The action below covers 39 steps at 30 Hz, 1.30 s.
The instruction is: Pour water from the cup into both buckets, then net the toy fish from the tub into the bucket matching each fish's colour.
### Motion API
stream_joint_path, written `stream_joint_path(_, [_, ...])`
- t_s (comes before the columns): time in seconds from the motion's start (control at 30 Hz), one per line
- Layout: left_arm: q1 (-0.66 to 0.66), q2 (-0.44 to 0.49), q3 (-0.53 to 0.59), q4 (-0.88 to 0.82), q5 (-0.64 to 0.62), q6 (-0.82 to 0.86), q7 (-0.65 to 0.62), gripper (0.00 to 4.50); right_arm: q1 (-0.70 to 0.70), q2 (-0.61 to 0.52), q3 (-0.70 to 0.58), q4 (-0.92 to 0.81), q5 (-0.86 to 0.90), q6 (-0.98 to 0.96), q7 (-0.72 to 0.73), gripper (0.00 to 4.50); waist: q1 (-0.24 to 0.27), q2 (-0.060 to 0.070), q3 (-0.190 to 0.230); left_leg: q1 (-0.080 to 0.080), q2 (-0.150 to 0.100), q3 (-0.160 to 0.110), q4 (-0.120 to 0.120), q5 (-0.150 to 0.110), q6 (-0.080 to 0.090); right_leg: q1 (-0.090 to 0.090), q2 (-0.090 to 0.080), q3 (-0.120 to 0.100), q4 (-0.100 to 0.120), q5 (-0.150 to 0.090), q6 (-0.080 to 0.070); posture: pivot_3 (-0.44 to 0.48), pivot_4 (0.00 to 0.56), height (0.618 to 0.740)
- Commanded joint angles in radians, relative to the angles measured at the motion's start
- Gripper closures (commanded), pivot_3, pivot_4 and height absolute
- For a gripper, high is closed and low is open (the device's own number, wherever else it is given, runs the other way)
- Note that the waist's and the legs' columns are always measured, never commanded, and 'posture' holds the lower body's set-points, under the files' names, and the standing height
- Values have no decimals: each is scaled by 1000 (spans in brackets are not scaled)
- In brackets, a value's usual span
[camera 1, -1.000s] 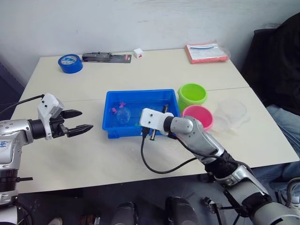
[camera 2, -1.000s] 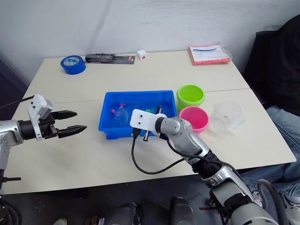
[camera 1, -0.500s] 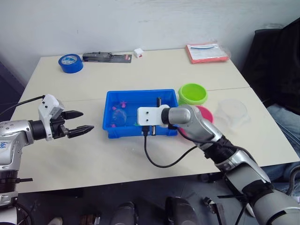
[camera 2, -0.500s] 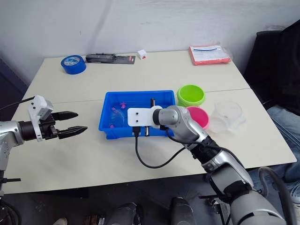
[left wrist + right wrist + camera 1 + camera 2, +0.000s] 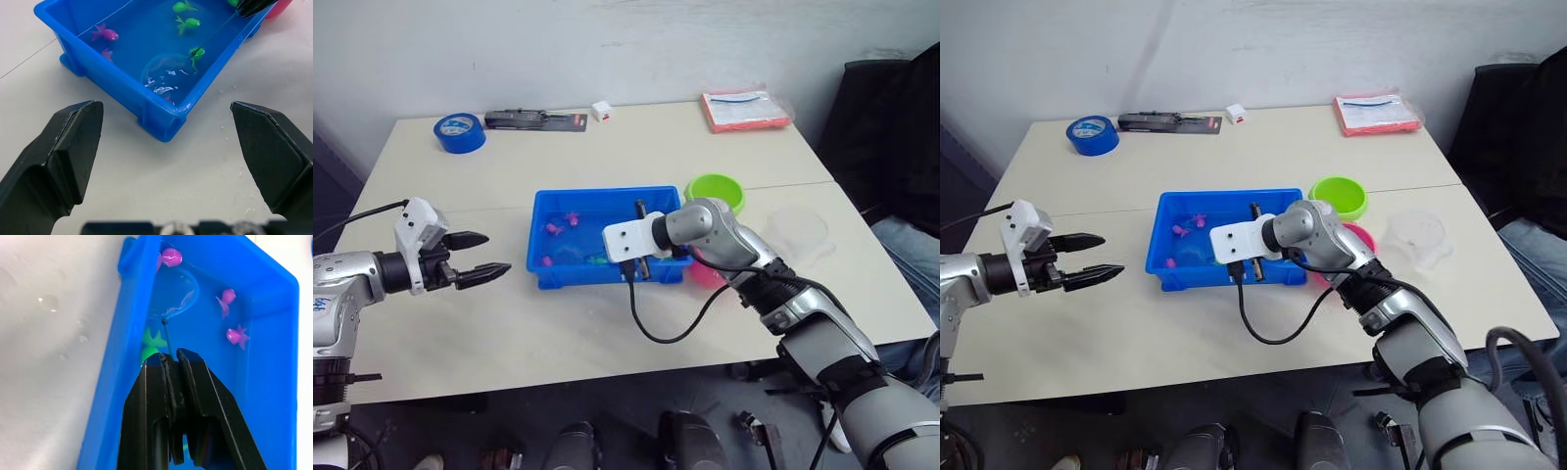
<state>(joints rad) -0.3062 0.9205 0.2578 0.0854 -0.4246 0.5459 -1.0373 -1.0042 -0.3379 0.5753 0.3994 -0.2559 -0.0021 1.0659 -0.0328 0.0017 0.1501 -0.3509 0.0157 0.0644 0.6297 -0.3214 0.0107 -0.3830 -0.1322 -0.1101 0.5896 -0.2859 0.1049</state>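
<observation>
The blue tub [image 5: 570,276] holds water and toy fish, pink ones [image 5: 171,255] and green ones [image 5: 190,22]. My right gripper [image 5: 171,357] is shut on the net's thin black handle. The net's blue ring [image 5: 173,291] lies in the water near the tub's front left, with a pink fish just past it. Left of the tub, my left gripper [image 5: 497,252] hovers open and empty above the table. The lime green bucket [image 5: 715,186] stands right of the tub. Nearer me, my right arm mostly hides the pink bucket [image 5: 705,275]. The clear cup [image 5: 800,230] is further right.
At the table's back are a blue tape roll [image 5: 460,130], a black tool on a card [image 5: 536,119], a small white box [image 5: 601,111] and a red packet [image 5: 744,110]. A black cable [image 5: 666,331] loops from my right wrist. A person in dark clothing [image 5: 891,127] sits at the right.
My right forearm has swung back and up over the pink bucket, shifting the net in the tub's water. The left arm has not moved.
</observation>
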Motion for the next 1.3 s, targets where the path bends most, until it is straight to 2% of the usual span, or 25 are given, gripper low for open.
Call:
stream_joint_path(0.03, [3,21,43,-36,-18,2,6,18,21,47,-56,-50,74,80,26,3718,0,0,0,0,0,0,0,0,0,0,0,0,0,0,0,0,150,737])
stream_joint_path(0.23, [0,20,40,-34,-18,0,6,18,30,94,-137,-80,148,254,27,3718,-1,0,0,0,0,-1,0,0,0,0,-1,1,0,0,0,0,150,737])
stream_joint_path(0.53, [-19,22,28,-14,-11,-8,-1,18,-3,72,-190,-46,169,384,21,3718,-2,0,0,0,1,-1,0,0,-1,0,-1,2,0,0,0,0,150,737])
stream_joint_path(1.3, [-64,13,8,16,-12,-4,-11,18,-5,24,-294,-67,252,559,-45,3718,1,1,1,0,0,-1,-1,0,-1,0,-2,2,-1,0,-1,0,150,737])
